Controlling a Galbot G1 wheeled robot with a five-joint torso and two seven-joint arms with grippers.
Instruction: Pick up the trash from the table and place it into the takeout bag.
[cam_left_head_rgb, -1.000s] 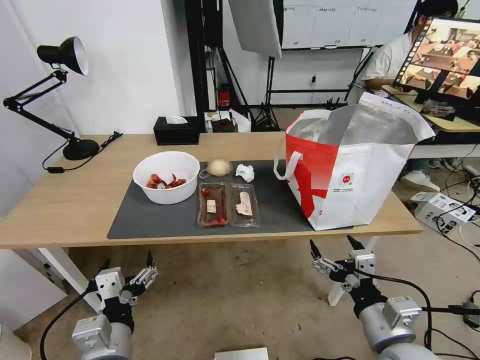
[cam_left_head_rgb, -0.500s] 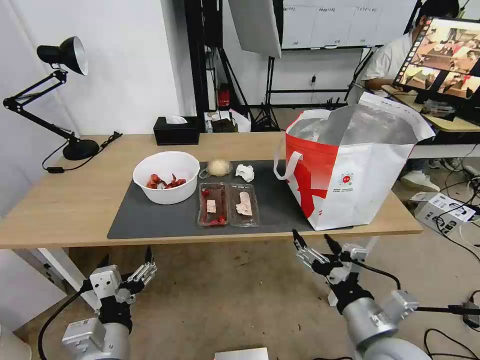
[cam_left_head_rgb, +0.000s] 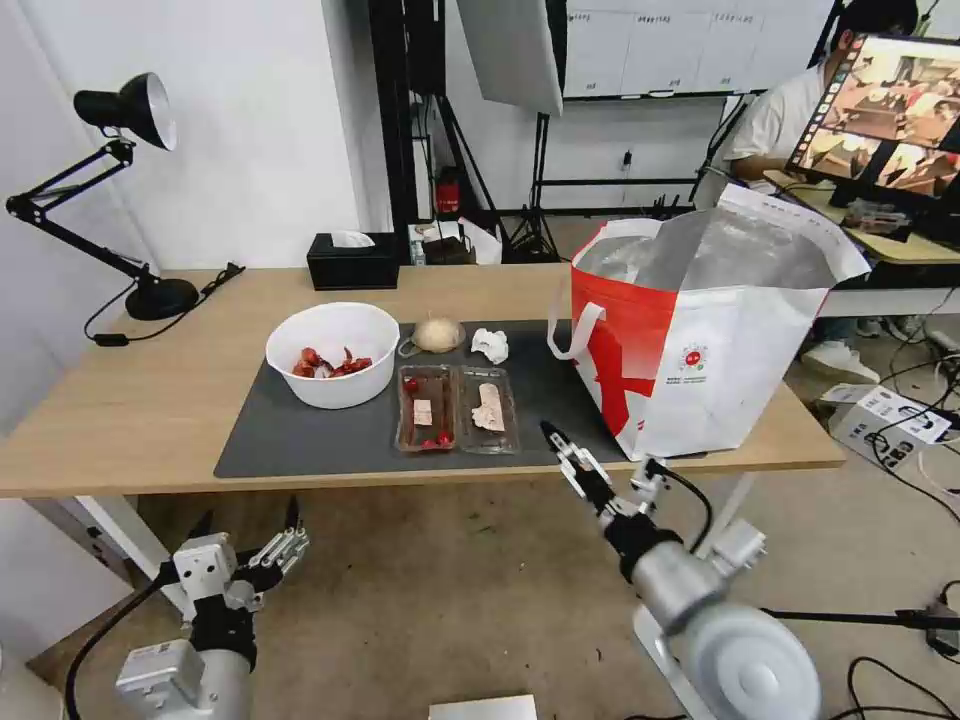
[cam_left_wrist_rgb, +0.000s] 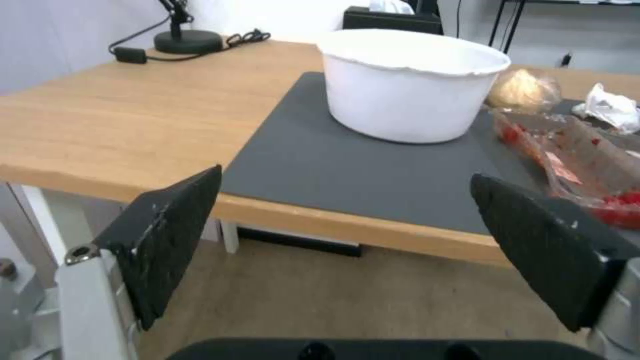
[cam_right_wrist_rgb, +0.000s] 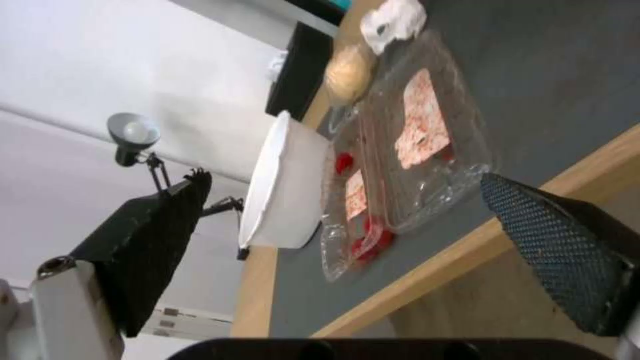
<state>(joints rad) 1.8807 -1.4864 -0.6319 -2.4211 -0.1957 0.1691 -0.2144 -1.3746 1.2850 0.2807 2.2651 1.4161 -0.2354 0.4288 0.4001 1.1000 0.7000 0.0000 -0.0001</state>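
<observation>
Jaws apart, the right gripper (cam_left_head_rgb: 556, 440) has risen to the table (cam_left_head_rgb: 150, 400) edge beside the tray (cam_left_head_rgb: 457, 409), starting the pickup; the left gripper (cam_left_head_rgb: 248, 525) waits low, also open.

This is looking like a robotics lab or studio workroom. A long light-wood table (cam_left_head_rgb: 150, 400) on white legs is standing on a bare, scuffed floor. Behind the table, black tripod stands (cam_left_head_rgb: 540, 190) and a hanging grey photo reflector (cam_left_head_rgb: 512, 50) are lining a white wall. Beside the table, a large monitor (cam_left_head_rgb: 890, 110) is showing camera feeds, and cables (cam_left_head_rgb: 930, 400) are trailing across the floor below it.
</observation>
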